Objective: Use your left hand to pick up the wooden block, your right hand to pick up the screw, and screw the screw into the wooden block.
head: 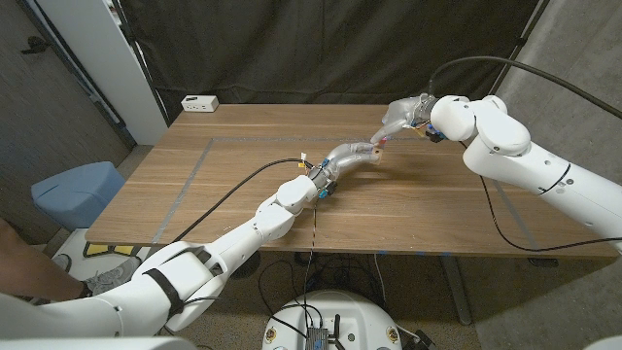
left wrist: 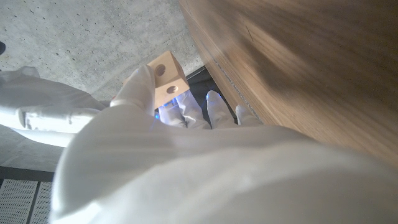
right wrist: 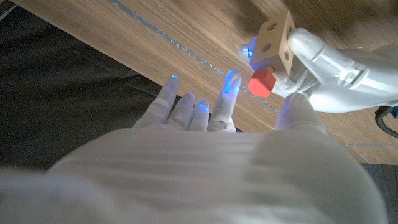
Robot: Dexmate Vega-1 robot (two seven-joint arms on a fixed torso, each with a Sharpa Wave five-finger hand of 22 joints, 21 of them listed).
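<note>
One red screw [right wrist: 262, 81] meets the wooden block [right wrist: 273, 41] in right wrist view.

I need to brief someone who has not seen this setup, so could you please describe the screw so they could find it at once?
Look above the middle of the wooden table, where the two white hands meet. The left hand holds a pale wooden block with round holes. The screw is the red, blocky-headed piece against that block, the one red thing there.
</note>
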